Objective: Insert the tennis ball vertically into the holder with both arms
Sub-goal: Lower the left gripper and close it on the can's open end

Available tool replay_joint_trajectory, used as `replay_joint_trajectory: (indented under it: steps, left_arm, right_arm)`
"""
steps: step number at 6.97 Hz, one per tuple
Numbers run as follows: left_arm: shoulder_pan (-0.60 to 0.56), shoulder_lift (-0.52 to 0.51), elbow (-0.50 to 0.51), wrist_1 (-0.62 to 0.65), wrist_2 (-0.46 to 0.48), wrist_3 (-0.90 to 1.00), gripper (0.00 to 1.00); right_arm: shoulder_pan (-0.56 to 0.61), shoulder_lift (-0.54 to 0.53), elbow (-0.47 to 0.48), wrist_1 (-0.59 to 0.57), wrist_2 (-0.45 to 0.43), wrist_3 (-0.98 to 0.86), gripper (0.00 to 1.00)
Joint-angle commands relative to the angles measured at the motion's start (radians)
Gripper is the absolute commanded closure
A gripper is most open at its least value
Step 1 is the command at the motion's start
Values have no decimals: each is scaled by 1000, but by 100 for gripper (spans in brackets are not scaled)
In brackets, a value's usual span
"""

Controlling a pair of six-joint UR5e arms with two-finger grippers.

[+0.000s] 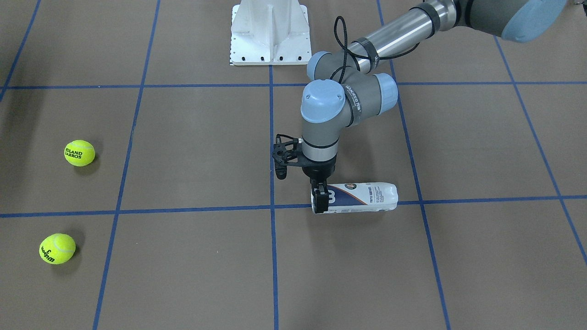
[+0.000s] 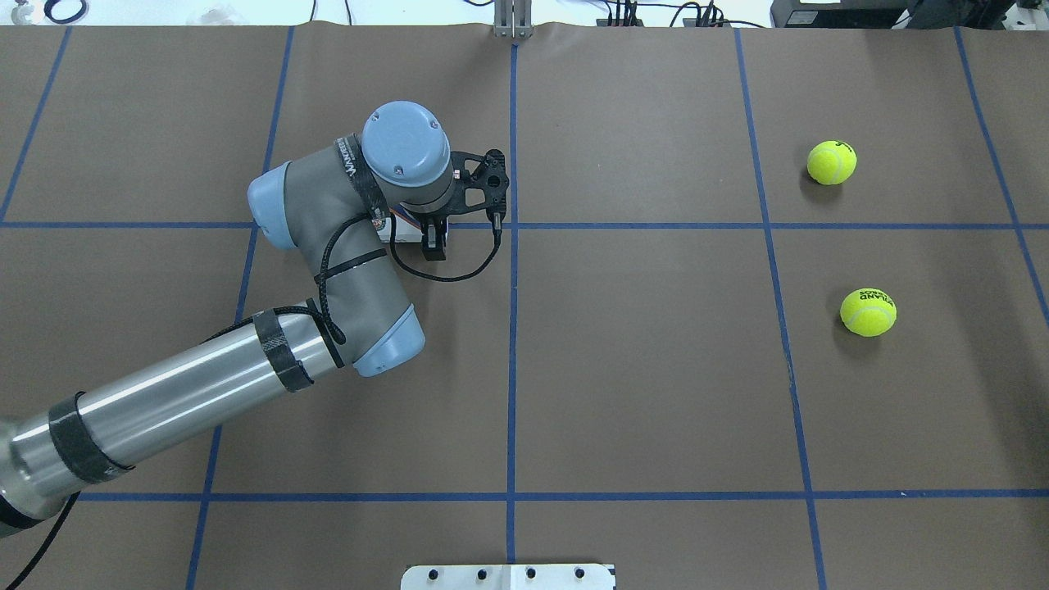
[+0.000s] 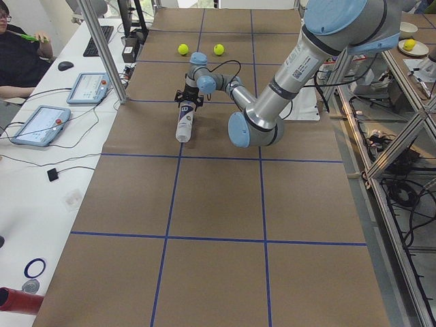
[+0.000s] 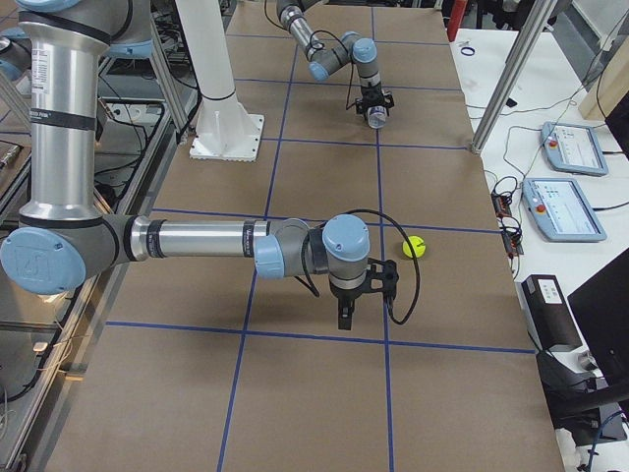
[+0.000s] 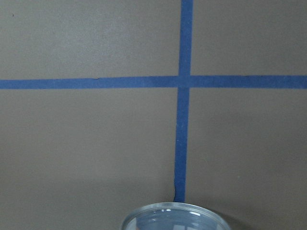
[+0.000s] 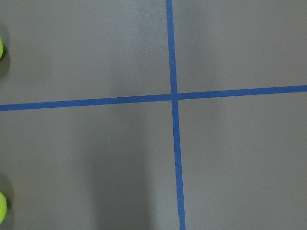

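Squeeze firmly near the mouth of the tennis-ball can [image 1: 362, 197], lying sideways beneath the left gripper [image 1: 319, 201] — straddled, but whether clamped yet, cannot tell. Tip upright slowly, mouth skyward. The right gripper [image 4: 344, 317] is open and empty.

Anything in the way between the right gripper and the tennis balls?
Nothing visible. In the right-side view only bare table lies between the right gripper and the tennis ball showing there. The holder lies on its side far off, at the left gripper.
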Motion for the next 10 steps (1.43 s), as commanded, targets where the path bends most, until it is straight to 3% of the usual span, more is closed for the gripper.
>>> replay_joint_trajectory:
  steps: [1,4,7,8,10]
  left_arm:
    - [3,-3,6,-4,0,-2,1]
    - [15,-3,37,-60,28,-2,10]
    - [15,-3,32,-56,45,-3,39]
    - [13,-3,17,-56,59,-14,45]
    - [-3,-3,-88,-56,59,-83,46]
  right_arm:
    - [0,-2,0,0,0,1,0]
    - [0,-2,0,0,2,1,0]
    - [0,-2,-2,0,2,1,0]
    - [0,-2,0,0,2,1,0]
    - [0,-2,1,1,2,1,0]
